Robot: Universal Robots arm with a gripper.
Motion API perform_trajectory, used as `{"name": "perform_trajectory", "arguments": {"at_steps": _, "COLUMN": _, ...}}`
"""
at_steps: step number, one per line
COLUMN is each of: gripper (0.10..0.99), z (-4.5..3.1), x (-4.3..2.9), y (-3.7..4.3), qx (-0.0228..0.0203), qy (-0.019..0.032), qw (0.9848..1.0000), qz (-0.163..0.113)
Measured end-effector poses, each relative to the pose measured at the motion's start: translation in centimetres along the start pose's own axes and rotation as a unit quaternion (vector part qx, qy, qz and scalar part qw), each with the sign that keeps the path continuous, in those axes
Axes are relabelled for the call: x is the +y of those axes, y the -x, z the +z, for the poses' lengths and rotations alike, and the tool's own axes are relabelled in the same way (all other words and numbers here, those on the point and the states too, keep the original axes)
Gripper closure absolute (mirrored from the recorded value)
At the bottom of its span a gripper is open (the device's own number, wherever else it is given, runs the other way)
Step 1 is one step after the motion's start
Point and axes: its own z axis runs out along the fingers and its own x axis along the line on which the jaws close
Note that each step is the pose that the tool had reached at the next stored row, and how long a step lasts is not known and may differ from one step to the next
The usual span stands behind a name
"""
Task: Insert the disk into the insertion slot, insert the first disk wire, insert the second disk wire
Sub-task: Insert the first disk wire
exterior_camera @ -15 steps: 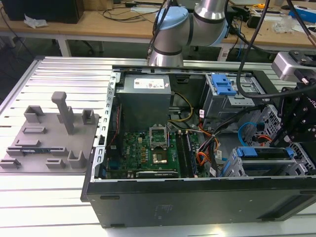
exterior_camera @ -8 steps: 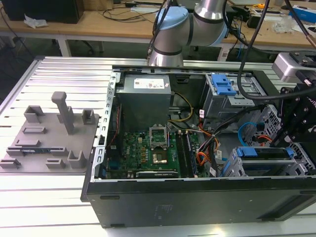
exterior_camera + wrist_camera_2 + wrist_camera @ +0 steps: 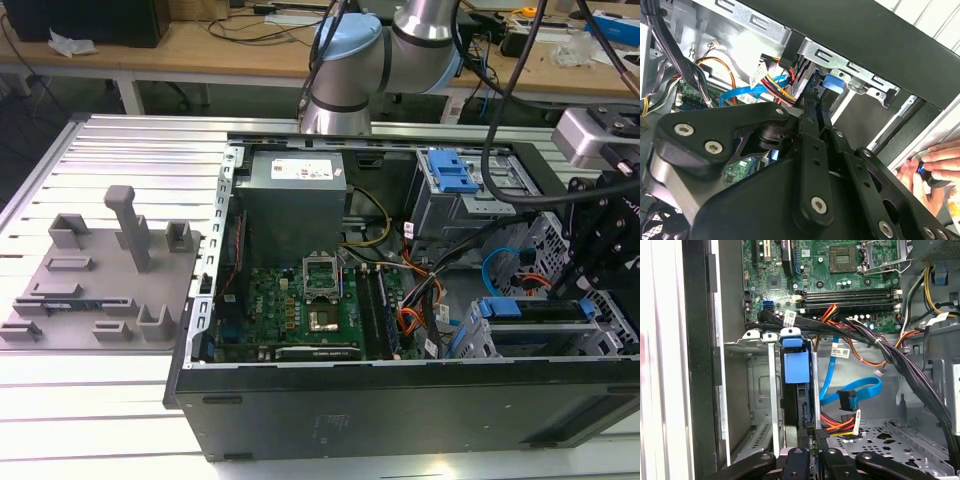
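Note:
The disk (image 3: 798, 405) stands on edge in the insertion slot (image 3: 774, 405), its blue carrier end (image 3: 795, 365) towards the motherboard. In the exterior view the disk (image 3: 530, 312) lies in the grey perforated cage (image 3: 478, 340) at the case's front right. My gripper (image 3: 815, 436) has its black fingers close together on the disk's near end; in the second wrist view the fingers (image 3: 812, 112) reach down to the blue carrier (image 3: 832, 82). A blue flat wire (image 3: 852, 396) lies loose beside the slot, and a red-yellow-black wire plug (image 3: 837, 429) is between my gripper's fingers.
The taller cage with a blue latch (image 3: 452, 175) stands behind. A bundle of black cables (image 3: 890, 357) crosses above the slot. The motherboard (image 3: 310, 300) fills the case's middle. A person's hand (image 3: 935, 165) rests outside the case wall. A grey fixture plate (image 3: 95, 275) lies at the exterior view's left.

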Motion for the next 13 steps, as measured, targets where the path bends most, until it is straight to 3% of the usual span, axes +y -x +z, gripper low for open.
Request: {"name": "perform_trajectory", "arguments": {"at_steps": 13, "gripper": 0.922, "z": 0.56, "x": -0.02, "y": -0.12, "qx": 0.0001, "qy": 0.0000, "qw": 1.0000, "qz": 0.000}}
